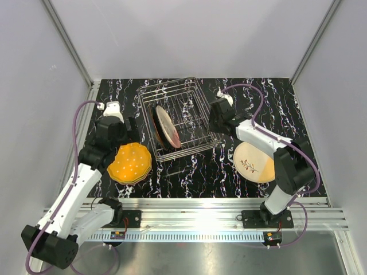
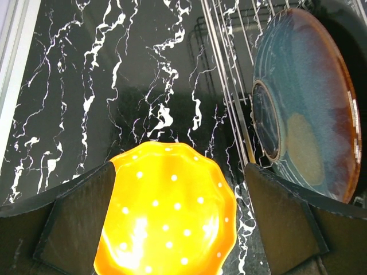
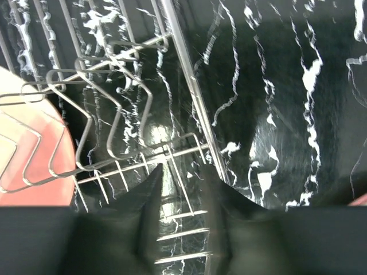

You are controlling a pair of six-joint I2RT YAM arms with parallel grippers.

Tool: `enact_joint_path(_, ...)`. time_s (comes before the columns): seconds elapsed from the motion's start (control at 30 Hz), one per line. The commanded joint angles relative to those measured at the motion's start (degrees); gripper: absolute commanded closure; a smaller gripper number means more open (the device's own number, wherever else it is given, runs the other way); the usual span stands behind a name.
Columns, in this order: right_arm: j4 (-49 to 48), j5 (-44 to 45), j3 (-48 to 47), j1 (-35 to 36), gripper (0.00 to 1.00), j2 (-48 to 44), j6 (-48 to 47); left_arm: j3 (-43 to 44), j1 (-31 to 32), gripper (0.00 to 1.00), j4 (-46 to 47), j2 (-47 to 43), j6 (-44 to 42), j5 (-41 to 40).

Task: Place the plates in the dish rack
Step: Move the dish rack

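Grey walls [image 1: 189,34] enclose a black, white-veined surface [image 1: 195,172]. Plates [image 1: 166,127] stand in the rack [image 1: 189,91]. The orange plate [image 2: 166,223] lies flat under the left gripper [image 2: 179,172], jaws wide apart. The right gripper [image 3: 186,177], jaws slightly apart, is at the rack's edge, near a cream plate [image 1: 252,163].

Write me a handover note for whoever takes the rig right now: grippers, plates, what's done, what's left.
Left gripper: open, with its fingers well above the orange dotted plate, which lies flat on the table left of the dish rack. Not closed on it.
Right gripper: partly open and holding nothing, at the rack's right edge.
Done: at least two plates stand on edge in the rack's left slots.
Left: the orange plate, and the cream plate with a leaf motif, which lies flat to the right of the rack, partly under the right arm. The rack's right slots look free.
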State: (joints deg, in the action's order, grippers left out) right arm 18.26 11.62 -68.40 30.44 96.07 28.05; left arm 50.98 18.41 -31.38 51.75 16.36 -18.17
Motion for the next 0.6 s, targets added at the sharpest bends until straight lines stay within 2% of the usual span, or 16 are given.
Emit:
enact_joint_path(0.0, 2.13, 3.32, 0.11, -0.03, 0.66, -0.09, 2.35, 0.08, -0.31, 0.01, 2.46, -1.82, -0.01, 1.82)
enact_joint_path(0.07, 3.53, 4.37, 0.29, 0.06, 0.71, -0.36, 3.49, 0.08, -0.31, 0.01, 2.55, -2.26, 0.07, 2.18)
enact_joint_path(0.13, 3.89, 4.64, 0.63, 0.06, 0.69, -1.06, 4.11, 0.08, -0.22, 0.01, 2.37, -2.79, 0.16, 2.35)
enact_joint_path(0.3, -0.15, 1.83, 3.01, 0.15, 0.61, -7.99, 1.67, -0.44, -0.22, 0.01, 2.63, -4.63, 0.25, 3.23)
enact_joint_path(0.33, 0.11, 1.74, 2.40, 0.15, 0.54, -9.14, 1.04, -0.71, -0.22, 0.01, 2.64, -4.81, 0.25, 3.23)
enact_joint_path(0.37, 0.46, 2.09, 1.96, 0.15, 0.52, -10.98, 0.34, -0.71, -0.22, 0.01, 2.55, -4.99, 0.25, 3.23)
enact_joint_path(0.57, 4.58, 9.99, -0.77, 0.06, 0.41, -11.62, -4.94, -1.06, -0.22, 0.01, 2.46, -6.57, 0.16, 2.88)
